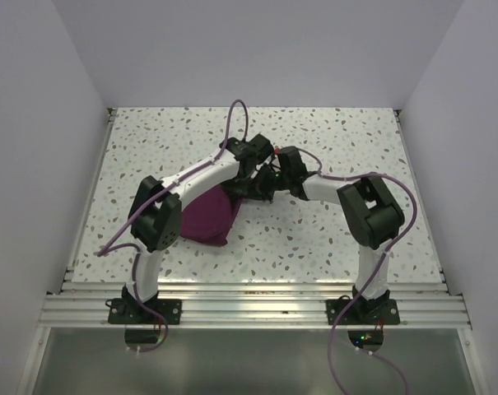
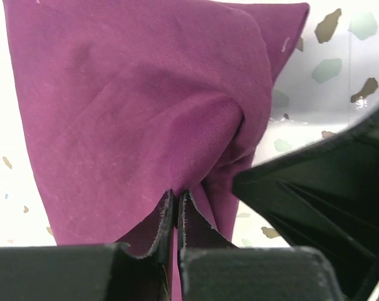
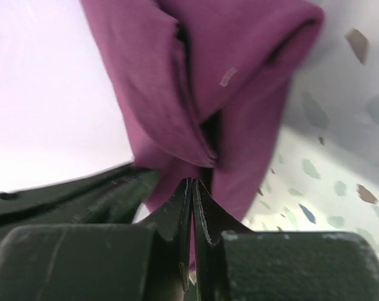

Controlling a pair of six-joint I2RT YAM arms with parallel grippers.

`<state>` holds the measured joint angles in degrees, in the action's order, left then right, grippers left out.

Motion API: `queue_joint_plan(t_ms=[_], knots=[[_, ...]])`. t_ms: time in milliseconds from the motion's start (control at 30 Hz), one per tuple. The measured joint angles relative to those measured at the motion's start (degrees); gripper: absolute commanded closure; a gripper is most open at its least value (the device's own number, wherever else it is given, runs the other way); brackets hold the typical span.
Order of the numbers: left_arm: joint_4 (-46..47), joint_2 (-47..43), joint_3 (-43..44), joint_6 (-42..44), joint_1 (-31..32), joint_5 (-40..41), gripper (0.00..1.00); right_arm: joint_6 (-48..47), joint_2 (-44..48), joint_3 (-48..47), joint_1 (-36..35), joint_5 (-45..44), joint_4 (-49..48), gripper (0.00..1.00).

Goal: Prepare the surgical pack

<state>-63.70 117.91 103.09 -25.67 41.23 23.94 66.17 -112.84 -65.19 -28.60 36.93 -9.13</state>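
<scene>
The surgical pack shows as a dark purple cloth [image 1: 209,216], bunched and hanging between the arms over the middle of the table. My left gripper [image 1: 250,188] and right gripper [image 1: 273,183] meet at its upper right end, almost touching each other. In the left wrist view the cloth [image 2: 126,106] spreads out ahead, and the left gripper [image 2: 176,195] is shut on a fold of it. In the right wrist view the cloth [image 3: 239,69] hangs in folds, and the right gripper [image 3: 193,183] is pinched shut on its lower edge. What lies under the cloth is hidden.
The speckled white table [image 1: 331,239] is enclosed by plain walls on three sides, with an aluminium rail [image 1: 249,309] along the near edge. The right gripper's black body [image 2: 314,207] crowds the left wrist view, and the left gripper's body [image 3: 64,194] crowds the right wrist view.
</scene>
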Motion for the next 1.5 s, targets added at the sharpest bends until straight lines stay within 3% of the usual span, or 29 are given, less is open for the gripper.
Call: queue_joint_plan(t_ms=[733,800,833,867,1133,1500], knots=[[0.2,-0.6,0.0,1.3,-0.6,-4.7,1.00,-1.3,-0.7,-4.6,-3.5,-8.3,2.4,1.00],[0.2,-0.7,0.0,1.3,-0.6,-5.3,0.74,-2.4,0.9,-3.4,-3.7,-9.3,3.8,1.00],[0.2,-0.8,0.0,1.4,-0.6,-5.6,0.55,-3.1,1.7,-3.0,-3.6,-9.6,4.7,1.00],[0.2,-0.9,0.0,1.7,-0.6,-5.9,0.51,-3.6,2.5,-2.8,-3.5,-10.0,5.6,1.00],[0.1,-2.3,0.0,1.3,-0.2,-7.0,0.42,-6.3,10.3,1.9,1.5,-10.7,8.3,1.00],[0.3,-0.5,-0.8,2.0,0.5,-5.7,0.42,-6.1,10.6,3.8,1.6,-10.6,7.6,1.00]])
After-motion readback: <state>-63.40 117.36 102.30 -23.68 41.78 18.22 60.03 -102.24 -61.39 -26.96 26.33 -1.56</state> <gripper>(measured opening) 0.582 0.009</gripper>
